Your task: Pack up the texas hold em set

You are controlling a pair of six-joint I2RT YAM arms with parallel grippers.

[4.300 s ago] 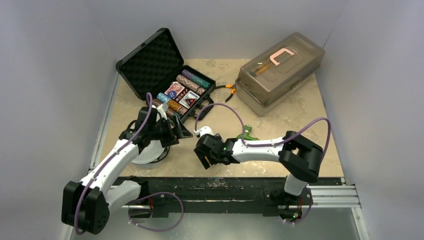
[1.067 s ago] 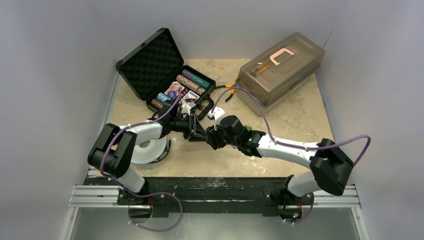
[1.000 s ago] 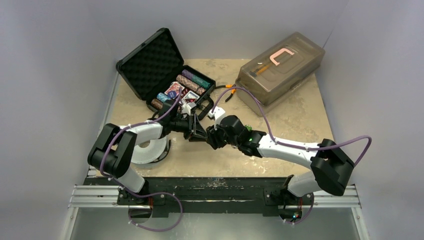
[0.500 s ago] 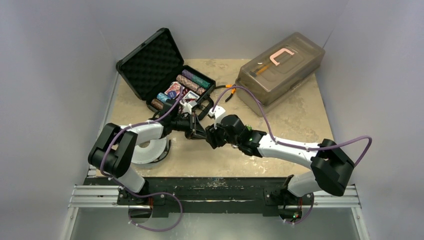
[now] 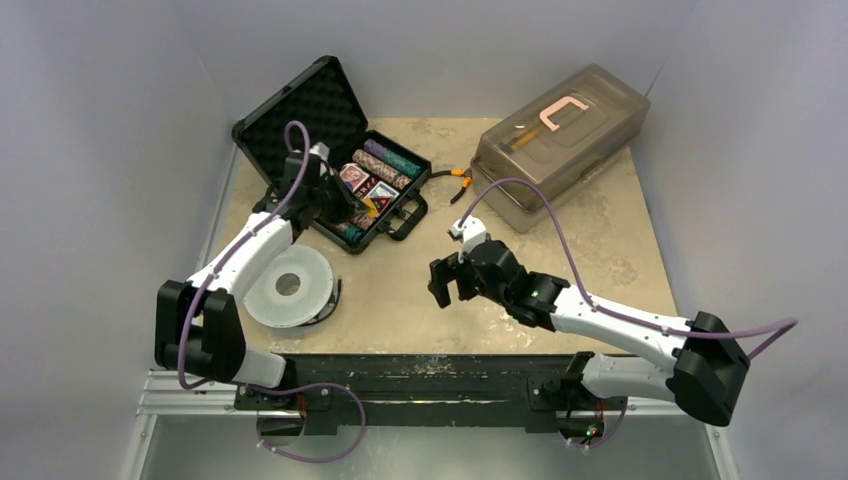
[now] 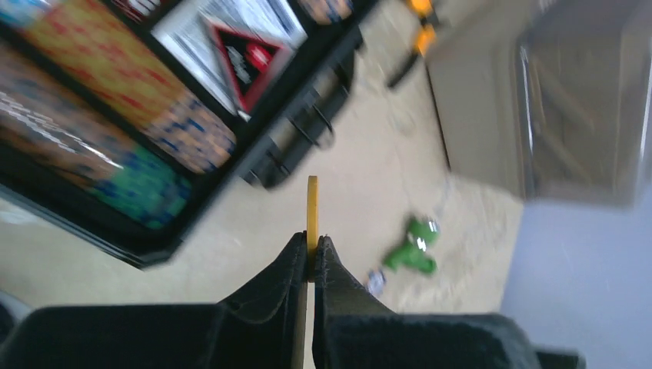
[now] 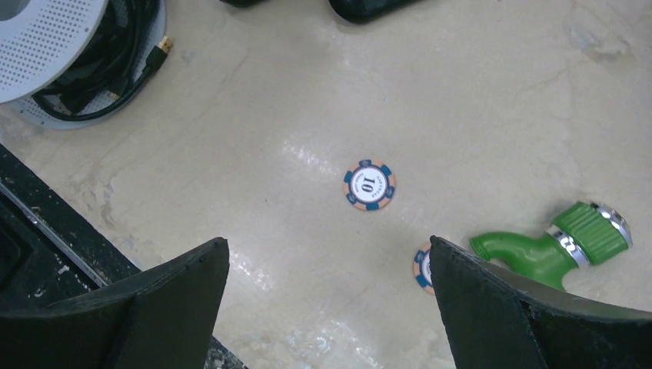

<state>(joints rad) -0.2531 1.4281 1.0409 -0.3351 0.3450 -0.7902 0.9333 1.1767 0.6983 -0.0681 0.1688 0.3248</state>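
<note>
Nearest us, by the near-left corner of the bench [image 5: 600,240], lies a white perforated spool [image 5: 288,287] with a black cable [image 7: 131,73] tucked against it. Toward the middle of the near edge the right claw [image 7: 327,257] hangs above bare bench, its fingers spread wide and holding nothing. Beneath it a poker chip marked 10 [image 7: 370,184] lies flat and alone. A second chip [image 7: 421,269] sits half hidden behind one finger, just beside a green toy tap [image 7: 553,240]. Farther back, the left claw [image 6: 308,244] hovers over the near rim of the black case [image 5: 300,115], its fingers pressed together on a thin yellow piece [image 6: 311,204] that we see edge-on. The case stands open by the far-left corner, lid tilted back, with rows of chips [image 5: 385,160] and card decks [image 5: 365,185] in its tray. Orange-handled pliers [image 5: 455,178] lie just right of it, and a large grey plastic box [image 5: 560,140] fills the far-right corner.
</note>
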